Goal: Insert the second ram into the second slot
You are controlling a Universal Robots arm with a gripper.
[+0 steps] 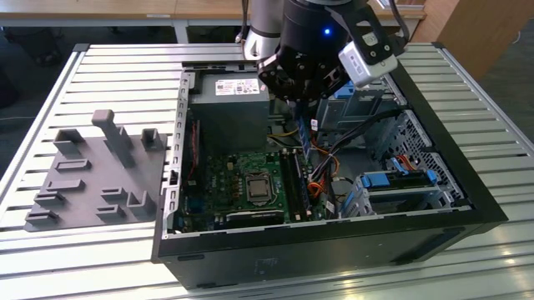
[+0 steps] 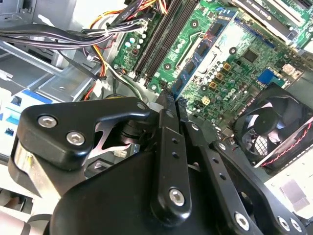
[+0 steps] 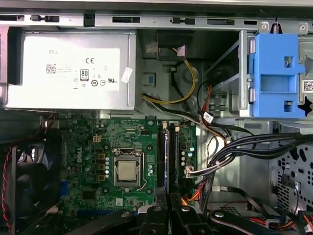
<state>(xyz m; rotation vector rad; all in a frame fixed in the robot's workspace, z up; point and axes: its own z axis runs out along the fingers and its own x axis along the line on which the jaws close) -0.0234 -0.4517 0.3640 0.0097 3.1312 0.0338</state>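
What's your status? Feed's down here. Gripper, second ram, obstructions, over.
Gripper shut on second ram. Ram upright above memory slots, not seated. Cables beside slots, none across them.

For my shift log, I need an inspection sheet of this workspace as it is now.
Surface: slatted metal table, carrying an open computer case.
Job's things: second ram, blue, hanging from the fingers over the memory slots.
Clutter: grey fixture on the table, at the exterior view's left of the case.
Grippers: the gripper is over the case, fingers shut on the second ram.
Cables: black and coloured bundles beside the slots.
Surroundings: wooden furniture behind the table.
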